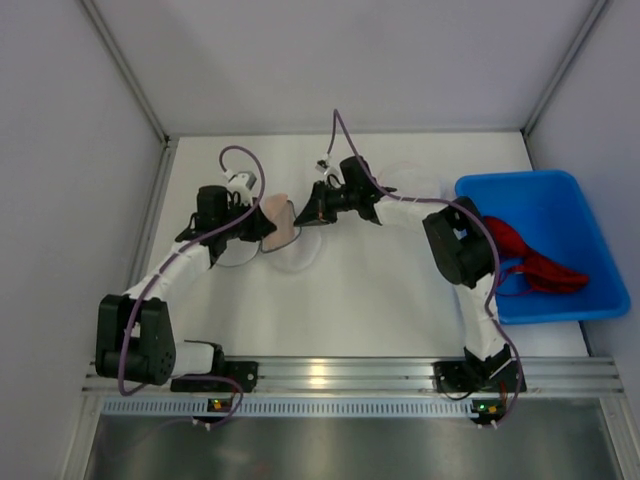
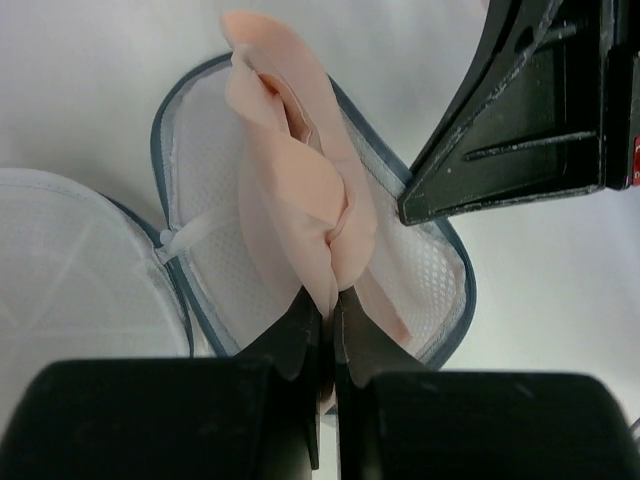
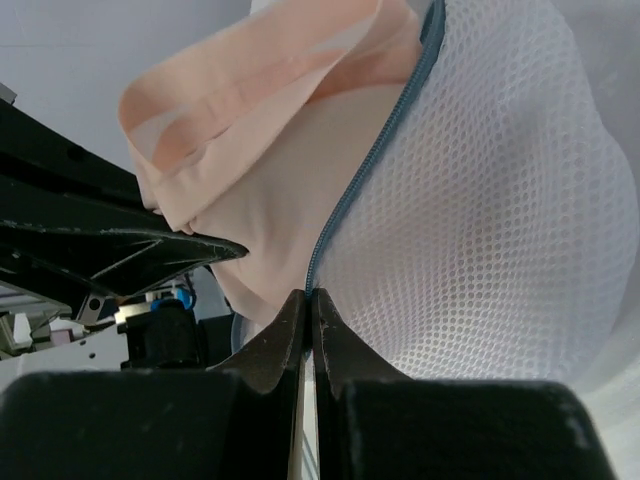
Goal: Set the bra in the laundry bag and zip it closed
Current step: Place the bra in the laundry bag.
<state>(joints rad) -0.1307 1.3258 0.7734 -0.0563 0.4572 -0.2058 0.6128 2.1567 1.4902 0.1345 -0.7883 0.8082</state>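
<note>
Insertion step in hand, zipping not yet begun. Left gripper [image 2: 322, 305] pressed together on the 6 o'clock edge of the bra [image 2: 300, 170], pinching the folded pink fabric. Bra lying along the open half of the laundry bag [image 2: 195, 150], inside the grey-blue rim for most of its length, tip poking past that rim at 12 o'clock. Right gripper [image 3: 308, 300] likewise pressed together, pinching the bag at its zip [image 3: 385, 140]; judged to be holding the mouth up and open. Second half of the bag flopped flat at 9 o'clock in the left wrist view, joined by a white tab [image 2: 185, 238]. From above: bag and bra at about 9 o'clock from the middle of the table [image 1: 380, 300], met there by both grippers. Blue bin [image 1: 570, 185] at 3 o'clock with a red garment [image 1: 535, 265] inside, well apart.

Next move, as a judgement: tuck the protruding tip down inside the rim, let go with the left, fold the loose half over, then find the slider. Calls for a firm right-hand hold on the rim meanwhile; otherwise likely collapse of the mesh over the fabric.

Hard to make out — slider not seen in any view. Straps and clasp of the bra hidden in the folds. Near wall of the bag blocked by the left fingers. Bag almost lost from above, white mesh on white table. Cannot tell whether any fabric caught in the zip teeth.
</note>
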